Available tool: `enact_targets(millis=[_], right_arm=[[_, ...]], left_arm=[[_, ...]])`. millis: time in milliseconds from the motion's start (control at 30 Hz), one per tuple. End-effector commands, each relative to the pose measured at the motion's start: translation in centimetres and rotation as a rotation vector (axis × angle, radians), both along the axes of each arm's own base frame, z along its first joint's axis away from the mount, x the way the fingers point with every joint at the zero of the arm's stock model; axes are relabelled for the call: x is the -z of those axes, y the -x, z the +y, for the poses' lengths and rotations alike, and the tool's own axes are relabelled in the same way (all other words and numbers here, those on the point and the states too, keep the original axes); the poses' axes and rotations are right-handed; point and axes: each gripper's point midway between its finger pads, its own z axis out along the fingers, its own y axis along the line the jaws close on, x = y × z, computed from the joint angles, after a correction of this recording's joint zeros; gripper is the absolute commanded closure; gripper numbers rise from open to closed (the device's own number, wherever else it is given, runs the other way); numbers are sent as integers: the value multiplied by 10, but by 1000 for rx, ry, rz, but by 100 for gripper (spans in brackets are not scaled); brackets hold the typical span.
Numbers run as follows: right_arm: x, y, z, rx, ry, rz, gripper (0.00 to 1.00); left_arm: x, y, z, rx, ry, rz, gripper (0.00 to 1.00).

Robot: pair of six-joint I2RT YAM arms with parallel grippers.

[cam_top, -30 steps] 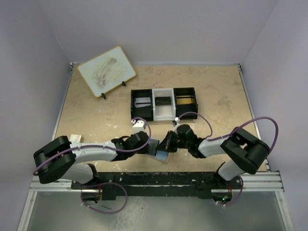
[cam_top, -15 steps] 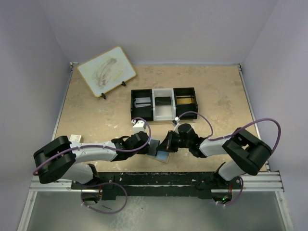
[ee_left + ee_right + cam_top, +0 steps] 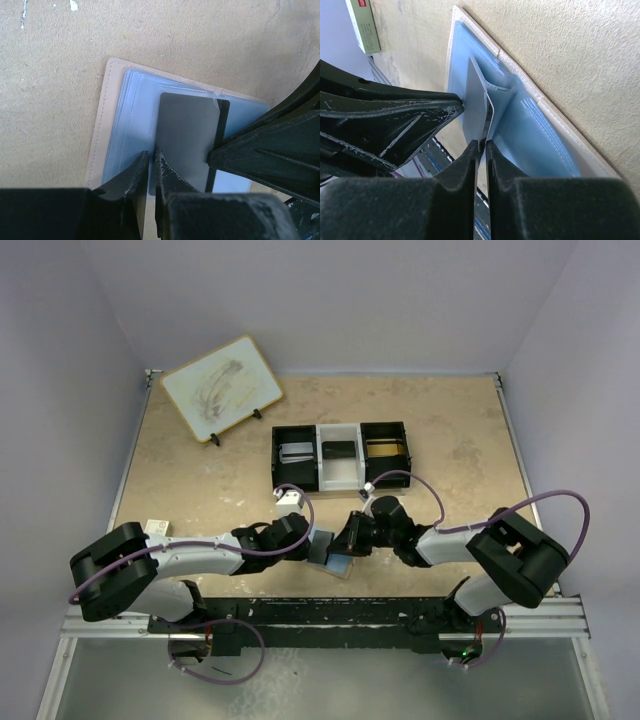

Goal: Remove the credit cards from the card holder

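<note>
Two claws meet at lower centre: left gripper [image 3: 151,164] pinches the card holder [image 3: 125,131], right gripper [image 3: 482,148] is clamped on the grey credit card [image 3: 187,135]. The right arm has crept slightly right. We judge the card barely drawn out.

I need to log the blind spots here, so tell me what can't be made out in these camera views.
Other cards in the card holder: left wrist view, the grey card and the right gripper cover the pockets.
What the left gripper pinches, if anything: its own fingers hide it.
Tray contents: top view, too small.
Small box print: right wrist view, cut by the edge.
</note>
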Motion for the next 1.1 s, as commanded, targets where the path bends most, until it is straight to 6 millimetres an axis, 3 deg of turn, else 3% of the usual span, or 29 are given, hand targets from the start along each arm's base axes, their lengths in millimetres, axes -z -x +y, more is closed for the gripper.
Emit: enact_targets(millis=[0,200,567,833,1067], right_arm=[[-12,-4,6,-31,-20,-36,84],[-12,-3,4,-31,-11,-39,82],[-18,-5,4,-29,-18,-61,100],[-21,-4,0,-16,-16,-61,100],[-30,9,-13,-15,-32,-64,100]], left_arm=[[7,4,5,3,-32,23,93],[7,4,5,2,-32,22,93],[8,5,7,2,-40,23,93],[8,4,8,-2,-42,21,93],[10,5,12,-11,-37,19,94]])
